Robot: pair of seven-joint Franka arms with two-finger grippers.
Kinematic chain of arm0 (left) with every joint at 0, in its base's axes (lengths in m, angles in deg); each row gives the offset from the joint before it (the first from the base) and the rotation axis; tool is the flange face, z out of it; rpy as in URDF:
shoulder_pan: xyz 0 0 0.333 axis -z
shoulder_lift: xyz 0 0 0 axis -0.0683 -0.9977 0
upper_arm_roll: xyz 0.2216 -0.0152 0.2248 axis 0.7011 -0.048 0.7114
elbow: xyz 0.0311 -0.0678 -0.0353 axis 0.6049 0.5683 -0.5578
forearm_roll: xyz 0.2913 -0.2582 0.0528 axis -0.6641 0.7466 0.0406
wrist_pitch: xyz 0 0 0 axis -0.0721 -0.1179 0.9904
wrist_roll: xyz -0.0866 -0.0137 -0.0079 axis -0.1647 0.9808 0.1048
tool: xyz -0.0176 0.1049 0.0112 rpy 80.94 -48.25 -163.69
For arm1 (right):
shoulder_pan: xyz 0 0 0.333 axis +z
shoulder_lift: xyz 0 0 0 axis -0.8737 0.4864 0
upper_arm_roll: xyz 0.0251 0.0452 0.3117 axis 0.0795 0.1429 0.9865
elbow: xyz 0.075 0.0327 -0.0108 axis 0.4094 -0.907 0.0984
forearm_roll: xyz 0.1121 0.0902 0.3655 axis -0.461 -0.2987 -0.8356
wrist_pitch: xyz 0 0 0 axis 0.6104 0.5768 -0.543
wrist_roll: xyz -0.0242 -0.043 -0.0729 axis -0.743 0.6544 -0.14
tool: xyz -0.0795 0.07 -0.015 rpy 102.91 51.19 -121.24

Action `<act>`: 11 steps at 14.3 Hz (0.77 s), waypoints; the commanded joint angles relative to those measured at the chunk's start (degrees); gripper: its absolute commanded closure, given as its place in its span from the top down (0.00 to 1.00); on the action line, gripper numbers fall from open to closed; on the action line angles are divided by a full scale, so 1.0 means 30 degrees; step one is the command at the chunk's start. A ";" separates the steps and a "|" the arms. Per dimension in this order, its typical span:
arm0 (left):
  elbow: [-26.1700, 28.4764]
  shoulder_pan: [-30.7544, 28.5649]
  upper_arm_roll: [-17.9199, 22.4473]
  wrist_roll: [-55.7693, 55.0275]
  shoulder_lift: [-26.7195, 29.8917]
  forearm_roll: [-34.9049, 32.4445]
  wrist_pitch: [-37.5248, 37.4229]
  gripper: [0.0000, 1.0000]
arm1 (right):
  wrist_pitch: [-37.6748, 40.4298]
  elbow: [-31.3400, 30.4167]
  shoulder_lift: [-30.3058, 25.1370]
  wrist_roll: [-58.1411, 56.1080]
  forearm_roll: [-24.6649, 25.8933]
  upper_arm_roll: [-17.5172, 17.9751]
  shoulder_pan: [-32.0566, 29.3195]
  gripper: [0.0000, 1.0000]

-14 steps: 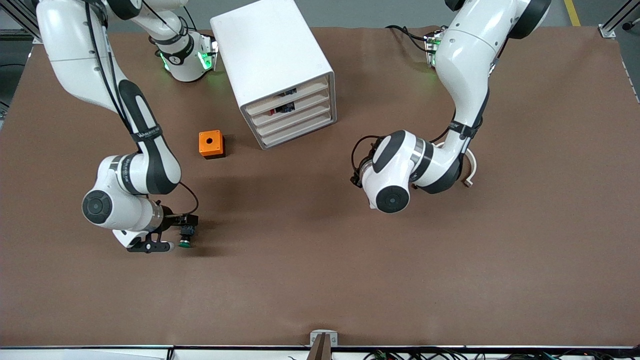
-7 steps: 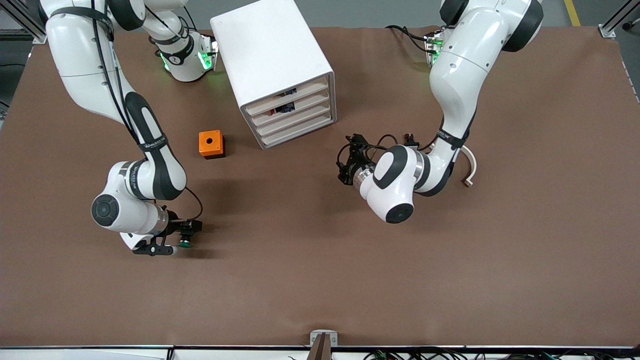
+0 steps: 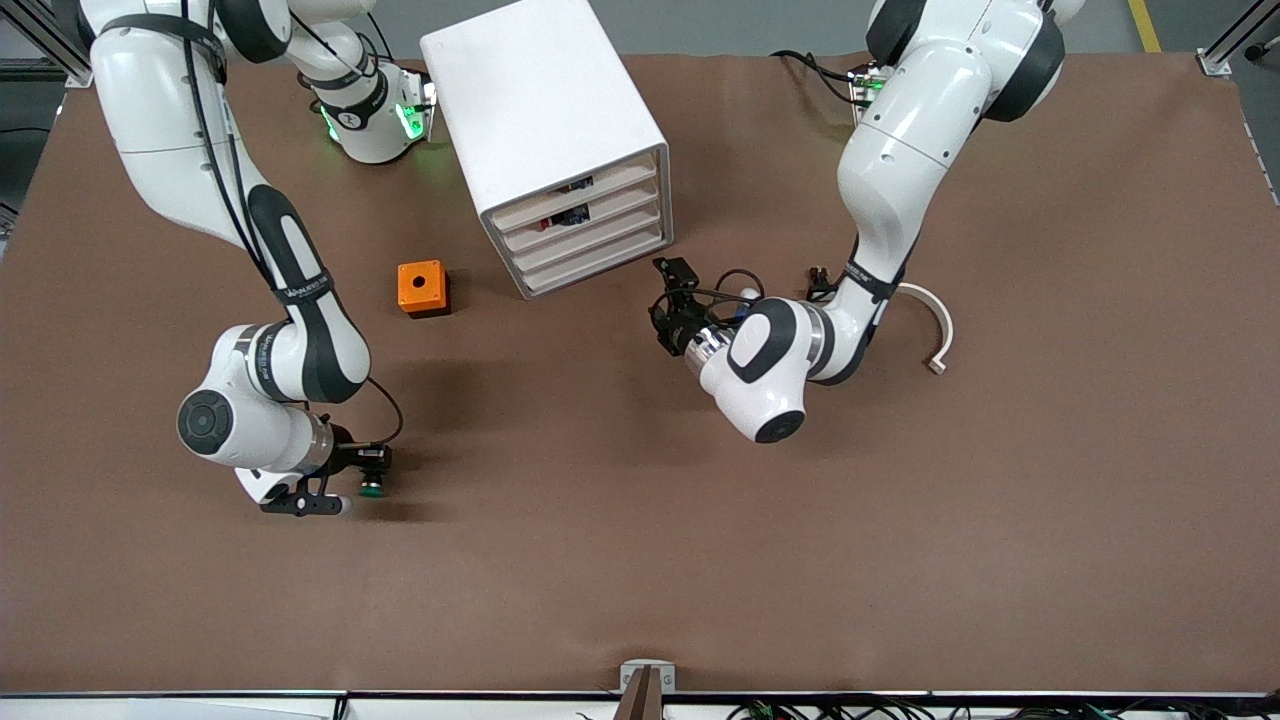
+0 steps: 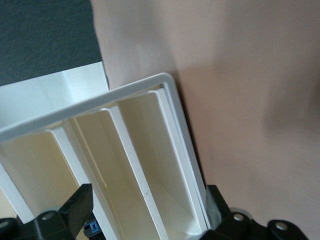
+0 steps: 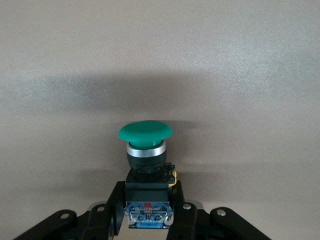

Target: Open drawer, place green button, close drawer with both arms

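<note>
Right gripper clamps the green button at table level; left gripper, fingers spread, faces the white cabinet with all four drawers shut

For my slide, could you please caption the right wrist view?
Right gripper shut on the green-capped button, low over the brown table.

The open left pincer faces the cabinet's slatted drawer fronts.
</note>
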 commanded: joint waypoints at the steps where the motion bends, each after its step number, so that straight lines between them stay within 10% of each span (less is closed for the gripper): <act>1: -0.0559 0.0318 -0.0402 -0.1283 -0.0680 0.0474 -0.0413 0.99 | 0.0168 0.0344 0.0076 -0.0141 -0.0347 0.0045 -0.0111 0.15; 11: -0.0119 0.1931 -0.0814 -0.1959 -0.1442 0.0913 -0.2198 0.75 | 0.4349 0.3503 -0.0217 0.1144 -0.0406 0.0045 -0.0111 0.10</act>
